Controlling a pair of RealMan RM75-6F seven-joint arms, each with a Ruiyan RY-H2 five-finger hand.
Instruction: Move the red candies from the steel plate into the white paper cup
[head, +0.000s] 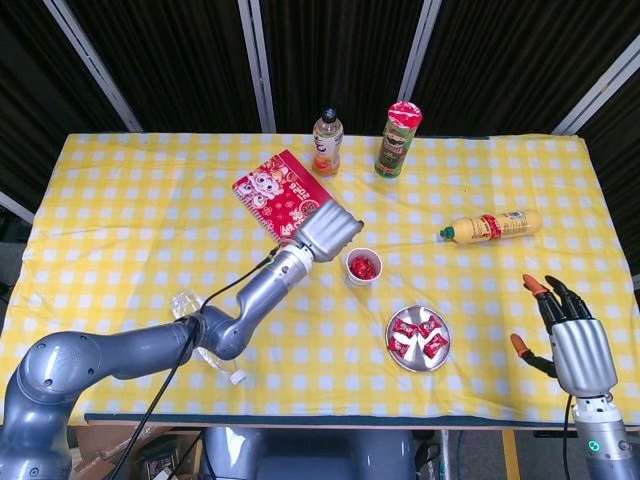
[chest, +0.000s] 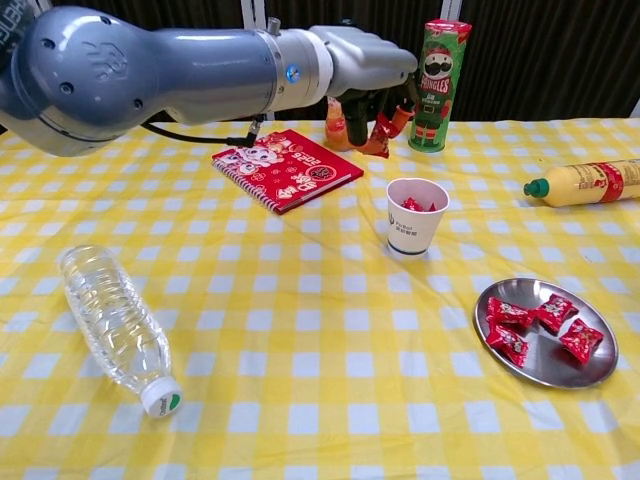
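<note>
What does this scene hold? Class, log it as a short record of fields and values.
left hand: raised above the table, pinching a red candy
right hand: open, at the table's right edge
white paper cup: upright, red candies inside
steel plate: candies on it
water bottle: lying down
notebook: flat on the cloth

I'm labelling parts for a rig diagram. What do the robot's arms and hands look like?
The left arm is glossy grey metal in rounded segments, with a black cable along it and a small blue dot near the wrist. The left hand and right hand have silver-grey shells, dark fingers and orange fingertips.
</note>
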